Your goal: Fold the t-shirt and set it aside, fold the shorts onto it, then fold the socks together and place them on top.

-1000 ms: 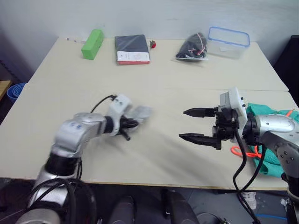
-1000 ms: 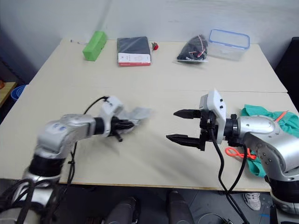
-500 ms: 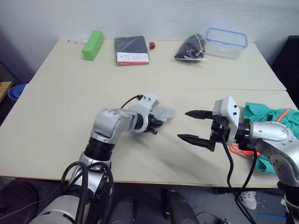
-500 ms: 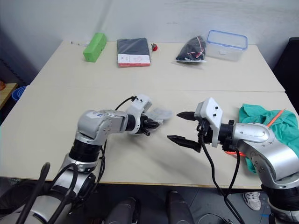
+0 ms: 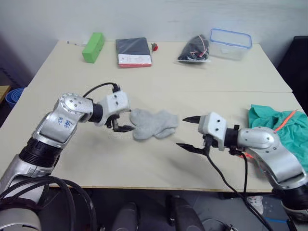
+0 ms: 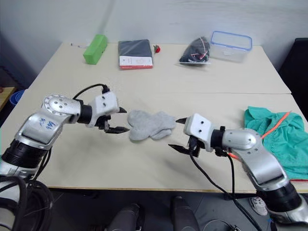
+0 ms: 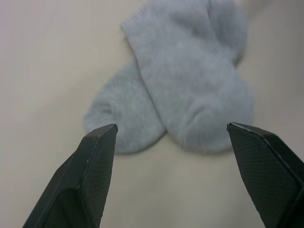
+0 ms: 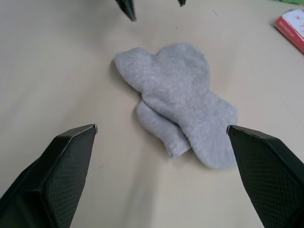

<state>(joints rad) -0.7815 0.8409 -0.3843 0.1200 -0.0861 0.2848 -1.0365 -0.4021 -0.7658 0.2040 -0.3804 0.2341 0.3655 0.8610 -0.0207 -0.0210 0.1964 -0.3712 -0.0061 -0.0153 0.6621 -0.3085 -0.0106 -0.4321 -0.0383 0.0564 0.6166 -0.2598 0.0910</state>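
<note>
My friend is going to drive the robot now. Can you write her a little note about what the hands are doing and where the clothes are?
Left gripper: open, empty, just left of the socks.
Right gripper: open, empty, just right of them.
Socks: lying overlapped mid-table, touching neither gripper.
Shorts: loosely folded at the table's right edge.
Left to do: fold the socks together and stack them on top.

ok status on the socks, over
Left gripper and right gripper both open, holding nothing. Socks lie overlapped on the table between them. Shorts loosely folded at the right edge, nothing in the way.
</note>
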